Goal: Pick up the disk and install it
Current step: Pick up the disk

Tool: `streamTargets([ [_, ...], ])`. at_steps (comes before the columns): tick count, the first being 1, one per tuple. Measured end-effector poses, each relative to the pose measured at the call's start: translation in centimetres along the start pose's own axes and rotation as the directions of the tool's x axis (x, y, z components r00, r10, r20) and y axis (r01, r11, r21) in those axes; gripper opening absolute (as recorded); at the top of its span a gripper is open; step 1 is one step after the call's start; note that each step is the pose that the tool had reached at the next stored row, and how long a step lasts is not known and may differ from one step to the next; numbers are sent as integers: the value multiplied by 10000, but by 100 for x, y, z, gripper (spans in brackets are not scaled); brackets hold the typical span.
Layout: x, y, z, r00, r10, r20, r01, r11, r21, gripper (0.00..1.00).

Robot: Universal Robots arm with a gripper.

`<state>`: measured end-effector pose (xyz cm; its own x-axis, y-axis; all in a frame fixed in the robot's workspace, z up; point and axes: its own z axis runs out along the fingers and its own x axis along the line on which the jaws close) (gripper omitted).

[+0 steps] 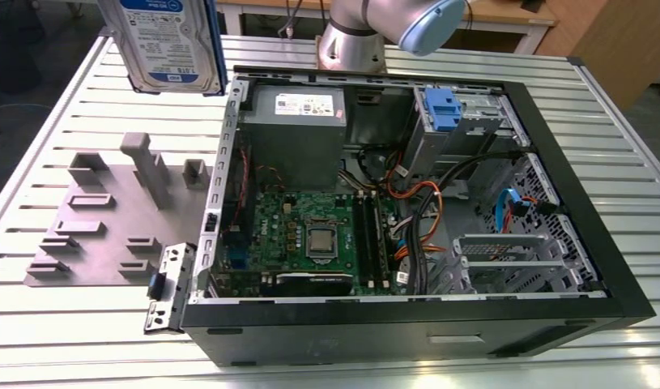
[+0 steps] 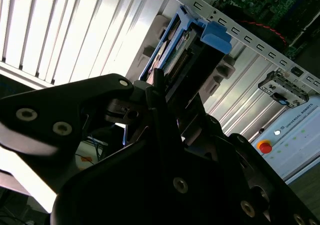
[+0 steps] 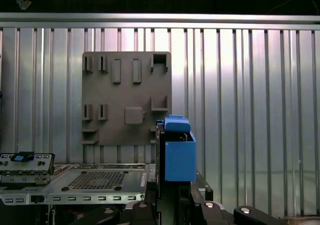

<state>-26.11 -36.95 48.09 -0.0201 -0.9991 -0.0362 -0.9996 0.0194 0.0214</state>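
Holding the disk [image 1: 170, 40] aloft over the bench [image 1: 48, 105], jaws clamped on it, the gripper [image 2: 167, 85] could knock it against the computer case [image 1: 416, 324] rim if lowered misaligned.

Disk [image 1: 165, 40] is seen held aloft, well clear of the slatted surface [image 1: 48, 162], approx. upright, label side turned to the exterior cam. Silver body, white-and-blue label, blue rail along its edge at the exterior view's right. It's placed to the exterior view's left of the open PC case [image 1: 416, 324]. In both wrist views it's shown edge-on w/ blue bracket [image 3: 180, 157] and tab [image 2: 216, 35].
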Motion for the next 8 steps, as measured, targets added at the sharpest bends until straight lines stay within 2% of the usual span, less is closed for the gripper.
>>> streamTargets([
  [4, 0, -6, 0, 10000, -1, 0, 1, 10000, -1, 35],
  [8, -1, -57, -1, 10000, 0, 0, 0, 10000, 1, 35],
])
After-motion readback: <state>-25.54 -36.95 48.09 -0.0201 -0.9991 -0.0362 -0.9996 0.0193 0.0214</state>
